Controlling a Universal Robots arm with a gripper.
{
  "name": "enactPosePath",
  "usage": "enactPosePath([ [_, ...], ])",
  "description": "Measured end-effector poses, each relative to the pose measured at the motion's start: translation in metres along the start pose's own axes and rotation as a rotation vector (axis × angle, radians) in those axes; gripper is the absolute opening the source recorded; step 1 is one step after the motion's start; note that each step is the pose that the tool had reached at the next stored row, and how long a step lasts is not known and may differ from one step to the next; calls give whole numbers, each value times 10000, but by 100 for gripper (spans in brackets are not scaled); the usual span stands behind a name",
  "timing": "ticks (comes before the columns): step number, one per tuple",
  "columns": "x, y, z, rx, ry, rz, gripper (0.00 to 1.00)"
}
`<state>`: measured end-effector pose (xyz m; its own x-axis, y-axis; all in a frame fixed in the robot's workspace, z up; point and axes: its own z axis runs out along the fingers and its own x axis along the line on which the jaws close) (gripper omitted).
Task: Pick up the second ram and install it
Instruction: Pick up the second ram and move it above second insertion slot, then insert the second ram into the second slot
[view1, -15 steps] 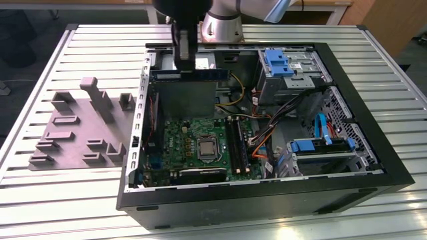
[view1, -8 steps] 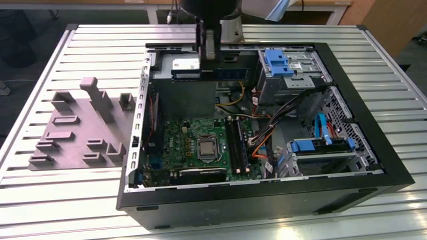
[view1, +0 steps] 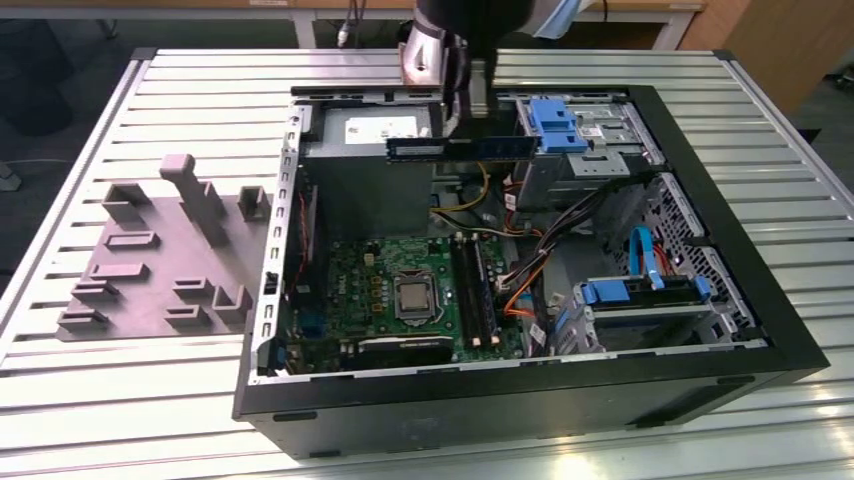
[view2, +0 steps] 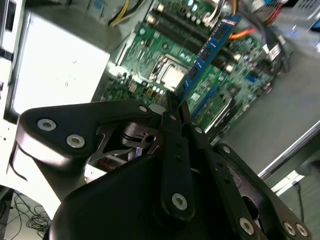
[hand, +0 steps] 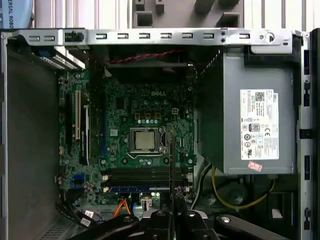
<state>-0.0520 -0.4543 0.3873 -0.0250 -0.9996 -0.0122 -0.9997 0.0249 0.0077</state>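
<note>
Now, claw (view1: 458, 125): clamped on ram (view1: 461, 147)
Ram: held level, over the open case (view1: 754, 250)
Below: motherboard (view1: 374, 280)

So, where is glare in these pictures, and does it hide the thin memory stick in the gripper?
Exterior view: bright reflections on the ribbed metal table; the long dark blue memory stick shows no glare. Second wrist view: the grey metal power supply box is washed out; the stick is not.

Exterior view: high, set back, angled down over the whole open case (view1: 534, 400). Both wrist views: close, looking past the gripper (view2: 174, 105). All three share the motherboard (hand: 125, 115).
</note>
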Motion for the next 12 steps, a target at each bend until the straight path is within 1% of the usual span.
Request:
enactPosePath([
  [3, -3, -135, -2, 0, 1, -1, 14],
  [4, -4, -168, -2, 0, 1, -2, 14],
  [5, -4, -178, -2, 0, 1, -2, 14],
  [12, -4, -180, -2, 0, 2, -1, 14],
])
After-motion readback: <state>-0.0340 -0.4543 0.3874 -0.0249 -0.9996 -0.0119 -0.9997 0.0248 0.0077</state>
